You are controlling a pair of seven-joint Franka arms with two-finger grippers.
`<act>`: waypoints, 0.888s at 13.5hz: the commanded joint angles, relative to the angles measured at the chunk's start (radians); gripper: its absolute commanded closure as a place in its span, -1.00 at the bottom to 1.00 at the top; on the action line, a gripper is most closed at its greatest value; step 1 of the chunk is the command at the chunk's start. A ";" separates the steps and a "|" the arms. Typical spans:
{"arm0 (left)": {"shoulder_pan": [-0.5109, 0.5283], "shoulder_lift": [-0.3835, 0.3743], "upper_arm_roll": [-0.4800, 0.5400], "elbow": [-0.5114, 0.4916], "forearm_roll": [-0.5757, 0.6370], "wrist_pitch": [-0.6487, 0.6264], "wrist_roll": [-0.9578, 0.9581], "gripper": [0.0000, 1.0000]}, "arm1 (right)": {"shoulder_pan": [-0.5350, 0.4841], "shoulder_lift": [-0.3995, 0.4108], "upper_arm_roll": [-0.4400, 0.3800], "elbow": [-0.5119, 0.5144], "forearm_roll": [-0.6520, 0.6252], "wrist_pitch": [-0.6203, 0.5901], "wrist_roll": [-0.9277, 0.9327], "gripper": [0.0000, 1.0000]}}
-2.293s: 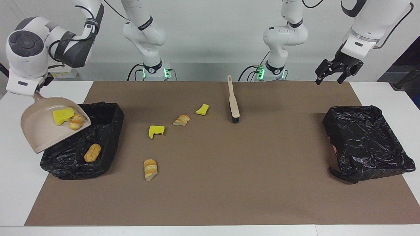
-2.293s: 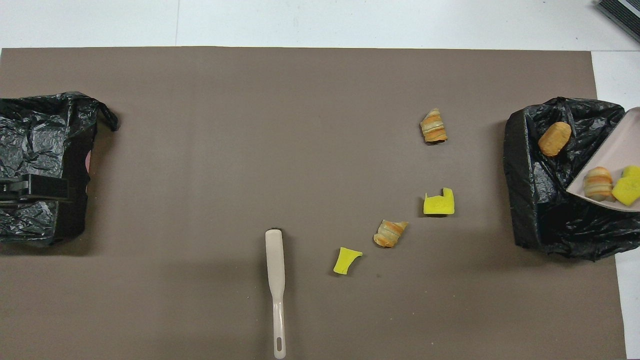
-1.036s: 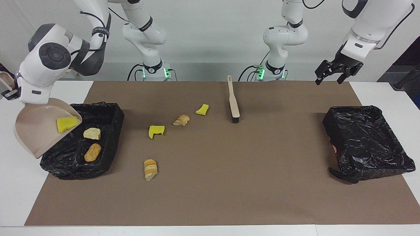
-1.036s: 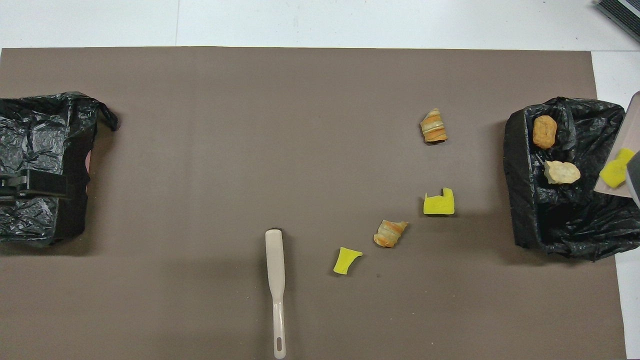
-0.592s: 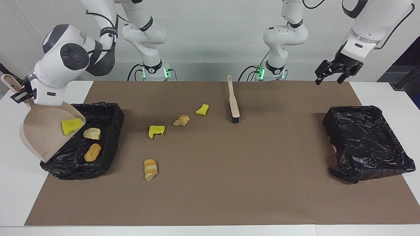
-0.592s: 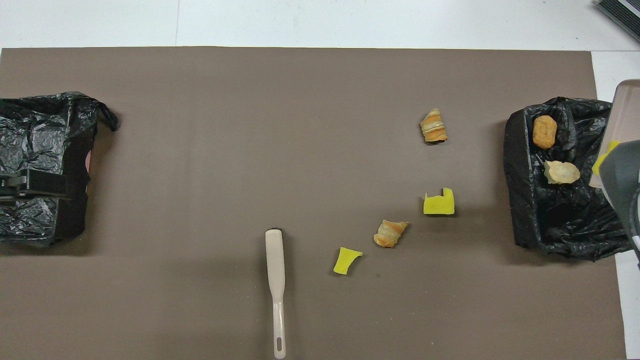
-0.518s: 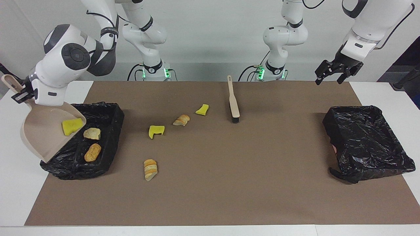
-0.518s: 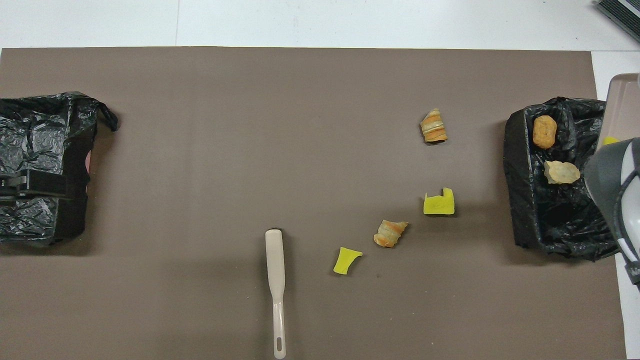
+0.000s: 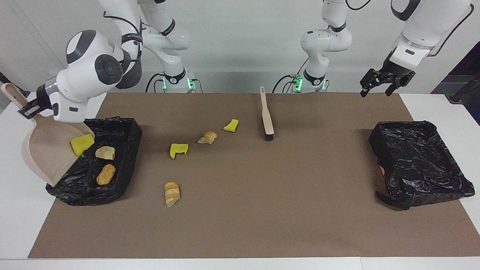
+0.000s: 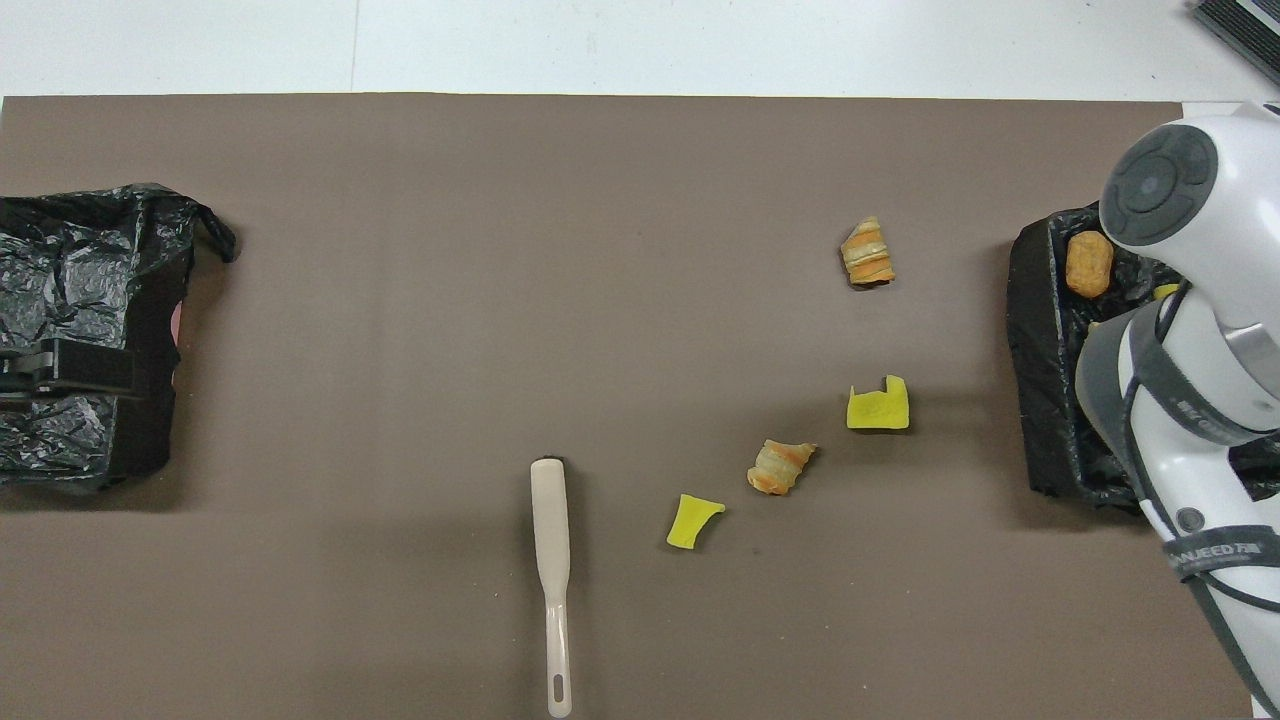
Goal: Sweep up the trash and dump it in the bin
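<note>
Right end effector (image 9: pixel 28 109) clenched on the dustpan (image 9: pixel 47 150) handle, pan tipped over the black-lined bin (image 9: pixel 112 165) at the right arm's end – yellow sponge (image 9: pixel 81 143) at the pan's lip, two bread chunks (image 9: pixel 105 164) in the bin. Four trash bits (image 9: pixel 179 149) lie on the worktop mat (image 9: pixel 262 206). Left end effector (image 9: pixel 382 84) released, waiting above the other bin (image 9: pixel 416 161).

One camera looked from high across the surface (image 9: pixel 240 225) toward the robots; another looked steeply down; both shared the brown mat (image 10: pixel 500 300).
</note>
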 commanded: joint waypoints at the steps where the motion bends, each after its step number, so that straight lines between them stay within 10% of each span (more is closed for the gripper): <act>1: 0.005 0.013 -0.003 0.031 0.015 -0.028 0.000 -1.00 | 0.005 -0.018 0.001 -0.008 -0.052 -0.011 -0.072 1.00; 12: 0.005 0.013 -0.003 0.031 0.015 -0.030 0.000 -1.00 | 0.005 -0.020 -0.004 0.130 0.493 -0.021 0.131 1.00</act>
